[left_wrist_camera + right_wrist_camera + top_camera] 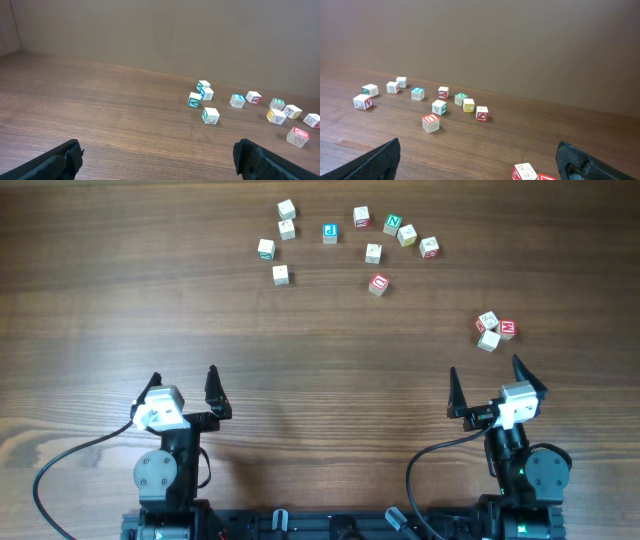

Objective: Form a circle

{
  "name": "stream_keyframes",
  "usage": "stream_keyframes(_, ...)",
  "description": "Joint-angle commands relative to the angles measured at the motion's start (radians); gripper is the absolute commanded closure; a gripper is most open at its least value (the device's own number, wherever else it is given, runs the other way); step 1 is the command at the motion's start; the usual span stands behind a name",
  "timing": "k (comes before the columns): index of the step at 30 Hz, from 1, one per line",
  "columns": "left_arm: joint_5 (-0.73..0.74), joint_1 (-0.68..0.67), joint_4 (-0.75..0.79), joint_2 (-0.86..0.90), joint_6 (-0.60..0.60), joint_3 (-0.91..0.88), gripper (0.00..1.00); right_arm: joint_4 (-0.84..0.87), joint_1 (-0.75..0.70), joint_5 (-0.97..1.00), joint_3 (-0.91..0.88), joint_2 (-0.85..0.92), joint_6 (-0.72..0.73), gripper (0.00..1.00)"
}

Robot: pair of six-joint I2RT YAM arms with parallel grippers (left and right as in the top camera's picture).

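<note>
left arm: folded back at the near edge of the table point(100, 300), wrist aimed at the far side. left gripper point(184, 380) is spread wide with nothing in it, over bare wood. In the left wrist view its fingers point(62, 161) sit in the bottom corners, and all the blocks are ahead and to the right.

blocks, overhead, far-centre:
- four white blocks point(281, 275) form the left end in a loose column, each apart from the next
- blue-faced block point(330, 233) sits alone
- four more curve over the top and down to the right, ending at a red-marked block point(429, 247); the green-faced block point(392, 224) is just beside its neighbour, and I can't tell whether they touch
- one white block point(373, 252) and a red-faced block point(378, 284) sit inside and below that curve
- overall a ragged arc, not a closed ring

clump of three point(489, 340): packed together, well apart from the arc, just beyond the right fingertips. It shows at the bottom edge of the right wrist view point(525, 171).

right arm: same folded pose, near edge, pointing away. right gripper point(486, 370) is fully spread, empty, clear of the clump.
</note>
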Motion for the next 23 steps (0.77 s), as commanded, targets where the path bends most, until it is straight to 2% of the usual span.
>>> stream_keyframes(1,0.011,0.007,0.001,-0.005,0.023,-0.006,0.0,0.006,0.006,0.013,-0.001,-0.009,-0.005,0.0)
stream_keyframes(23,0.011,0.003,0.001,0.01,0.023,-0.006,0.0,0.006,0.006,0.013,-0.001,-0.009,-0.004,0.0)
